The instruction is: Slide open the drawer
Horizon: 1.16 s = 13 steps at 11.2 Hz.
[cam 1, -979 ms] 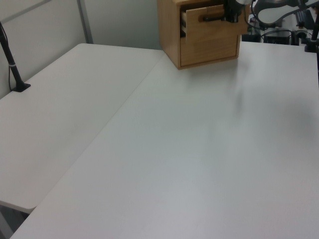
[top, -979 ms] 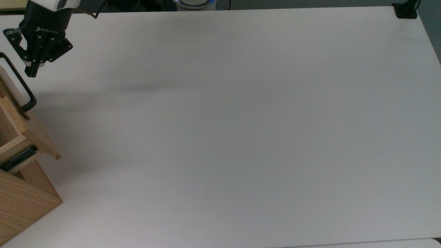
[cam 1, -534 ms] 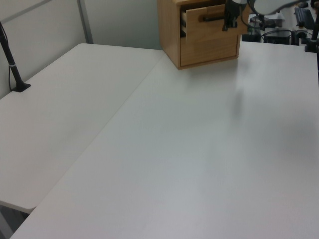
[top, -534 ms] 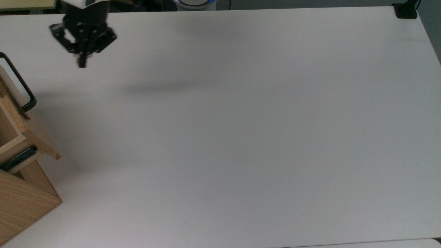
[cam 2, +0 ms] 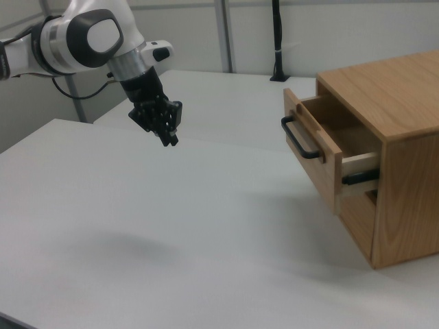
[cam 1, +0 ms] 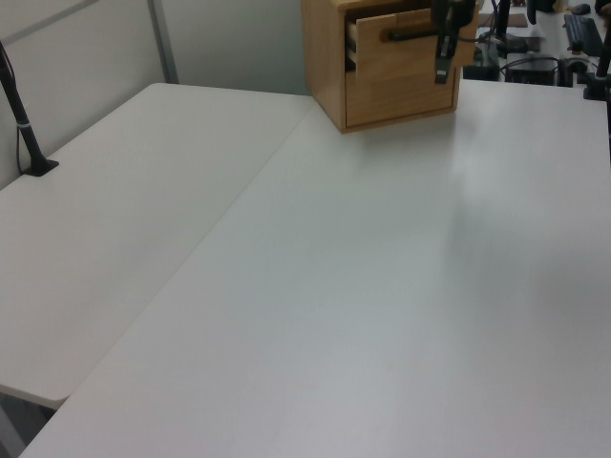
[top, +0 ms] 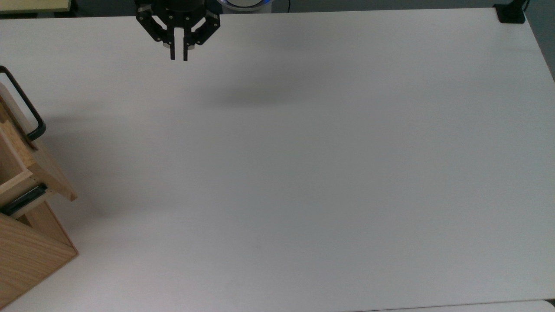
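The light wooden drawer (top: 52, 177) stands partly pulled out of its cabinet (top: 26, 255) at the top view's left edge. Its black bar handle (top: 21, 102) is free. In the right view the drawer (cam 2: 312, 161) juts out, showing its handle (cam 2: 298, 140) and black slide rail (cam 2: 360, 178). My gripper (top: 178, 57) hangs over the table's far edge, well away from the handle to the top view's right. Its fingers are drawn almost together, with nothing between them. In the left view the gripper (cam 1: 442, 74) overlaps the drawer (cam 1: 401, 43). The right view has the gripper (cam 2: 168, 139) above the table.
A wide white table (top: 303, 173) stretches to the top view's right of the cabinet. A black clamp base (top: 510, 15) sits at its far right corner. A black pole (cam 1: 24, 134) stands on a second table at the left view's left.
My gripper has moved away from the drawer handle, travelling to the top view's right along the table's far edge and turning. The drawer has stayed where it was.
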### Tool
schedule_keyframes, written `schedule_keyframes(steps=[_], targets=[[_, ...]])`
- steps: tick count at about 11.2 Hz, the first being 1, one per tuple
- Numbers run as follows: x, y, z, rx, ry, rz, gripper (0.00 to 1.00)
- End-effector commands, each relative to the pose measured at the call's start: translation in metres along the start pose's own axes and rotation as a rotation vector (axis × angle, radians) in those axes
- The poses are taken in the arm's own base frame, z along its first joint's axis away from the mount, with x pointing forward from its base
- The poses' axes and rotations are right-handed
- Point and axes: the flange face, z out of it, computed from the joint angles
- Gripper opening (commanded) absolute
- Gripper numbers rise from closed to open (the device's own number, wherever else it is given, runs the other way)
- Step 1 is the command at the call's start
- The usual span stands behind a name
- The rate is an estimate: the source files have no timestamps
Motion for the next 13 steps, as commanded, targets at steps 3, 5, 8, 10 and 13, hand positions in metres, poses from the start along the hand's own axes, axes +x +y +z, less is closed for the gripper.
schedule_keyframes(steps=[3, 5, 8, 10, 13], targets=[[-0.006, -0.010, -0.001, 0.096, -0.082, 0.181, 1.00], [-0.007, -0.016, -0.006, 0.171, -0.119, 0.201, 1.00], [-0.008, -0.027, -0.002, 0.177, -0.153, 0.238, 1.00], [-0.009, -0.023, -0.006, 0.177, -0.142, 0.235, 1.00], [-0.008, -0.018, -0.009, 0.177, -0.134, 0.256, 1.00]])
